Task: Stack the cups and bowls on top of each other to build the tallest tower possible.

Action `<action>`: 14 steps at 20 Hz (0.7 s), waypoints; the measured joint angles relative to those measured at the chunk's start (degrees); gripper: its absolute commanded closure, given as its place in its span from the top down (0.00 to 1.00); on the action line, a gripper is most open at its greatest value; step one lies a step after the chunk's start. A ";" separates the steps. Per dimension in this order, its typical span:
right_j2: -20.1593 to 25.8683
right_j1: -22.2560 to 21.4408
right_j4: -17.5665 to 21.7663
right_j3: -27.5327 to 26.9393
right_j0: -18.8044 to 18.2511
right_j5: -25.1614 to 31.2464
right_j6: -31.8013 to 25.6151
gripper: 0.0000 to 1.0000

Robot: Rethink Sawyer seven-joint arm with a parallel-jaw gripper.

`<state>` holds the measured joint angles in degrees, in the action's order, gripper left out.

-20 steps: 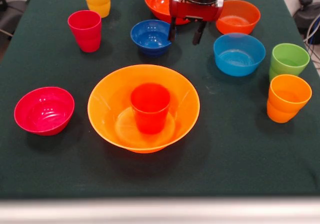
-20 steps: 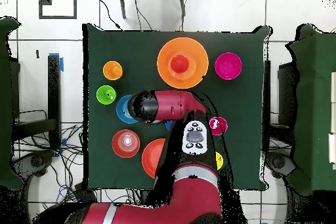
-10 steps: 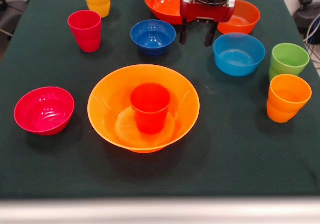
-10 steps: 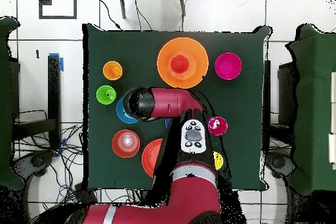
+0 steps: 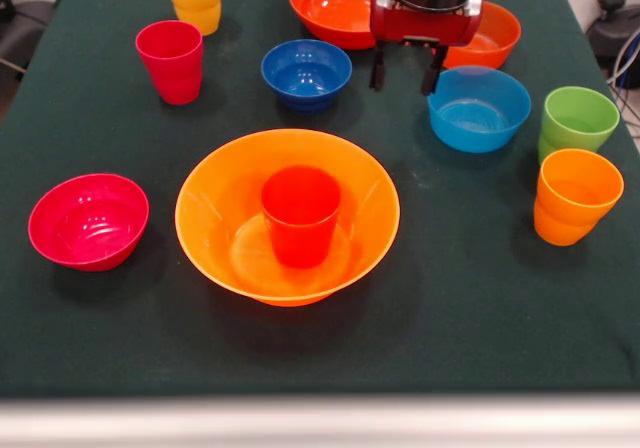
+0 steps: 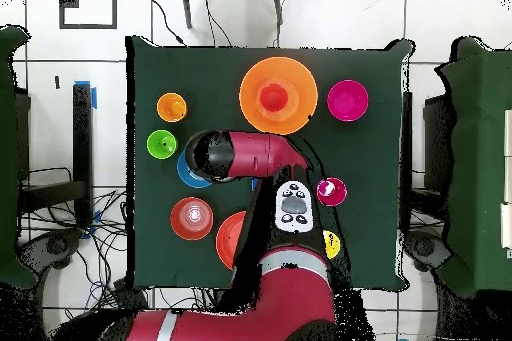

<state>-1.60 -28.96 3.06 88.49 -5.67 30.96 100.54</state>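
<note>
Red-orange cup (image 5: 300, 214) standing upright, mouth up, dead centre in the big orange bowl (image 5: 230, 183) mid-tabletop (image 5: 480, 298), tool (image 5: 406, 71) spread wide and empty, hanging just beside the light blue bowl (image 5: 480, 108).

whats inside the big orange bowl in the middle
A red-orange cup stands upright, mouth up, at the middle of the big orange bowl. Nothing else shows in the bowl. The cup hides the patch of bowl floor beneath it.
</note>
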 measured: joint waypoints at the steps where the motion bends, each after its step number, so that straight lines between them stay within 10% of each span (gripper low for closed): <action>1: 0.01 0.00 -0.07 0.00 0.00 0.04 0.00 1.00; 14: 1.41 0.01 -1.76 0.10 -0.58 0.14 0.00 1.00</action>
<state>-0.19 -28.95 1.30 88.59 -6.25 31.11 100.54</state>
